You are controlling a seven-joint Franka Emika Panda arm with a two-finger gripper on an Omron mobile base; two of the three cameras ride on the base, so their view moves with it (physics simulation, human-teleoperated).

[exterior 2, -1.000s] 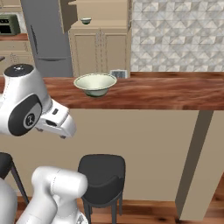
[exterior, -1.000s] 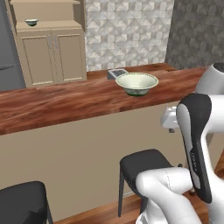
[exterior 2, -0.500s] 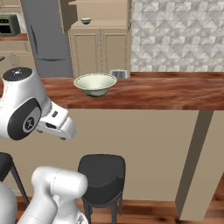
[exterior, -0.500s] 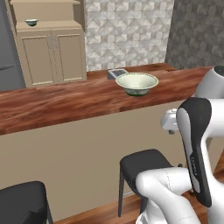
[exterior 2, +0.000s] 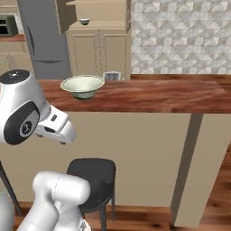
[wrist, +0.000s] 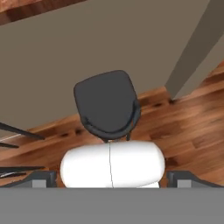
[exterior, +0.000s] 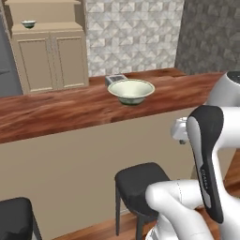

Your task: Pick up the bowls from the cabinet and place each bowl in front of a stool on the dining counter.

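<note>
One cream-green bowl (exterior: 131,90) (exterior 2: 82,85) stands on the reddish-brown dining counter (exterior: 56,110) (exterior 2: 149,97), above a black stool (exterior: 140,180) (exterior 2: 92,180) (wrist: 107,105). The second bowl (exterior: 28,23) (exterior 2: 84,21) sits in the open niche of the beige cabinet (exterior: 49,61) (exterior 2: 97,49) far behind. My gripper (wrist: 111,179) hangs low in front of the counter's beige half-wall, pointing down at the stool. It is open, its fingertips (wrist: 41,178) wide apart with nothing held. The hand (exterior: 180,131) (exterior 2: 56,128) is well below and short of the counter bowl.
A small grey object (exterior: 115,78) (exterior 2: 112,75) lies just behind the counter bowl. Another stool (exterior: 14,220) stands to the left. A grey fridge (exterior 2: 43,40) is left of the cabinet. The half-wall ends at a corner (exterior 2: 187,171), with wood floor (wrist: 188,127) beyond.
The whole scene has slid left in both base views in the last half second, so the cameras have moved. The bowls and the open gripper look unchanged.
</note>
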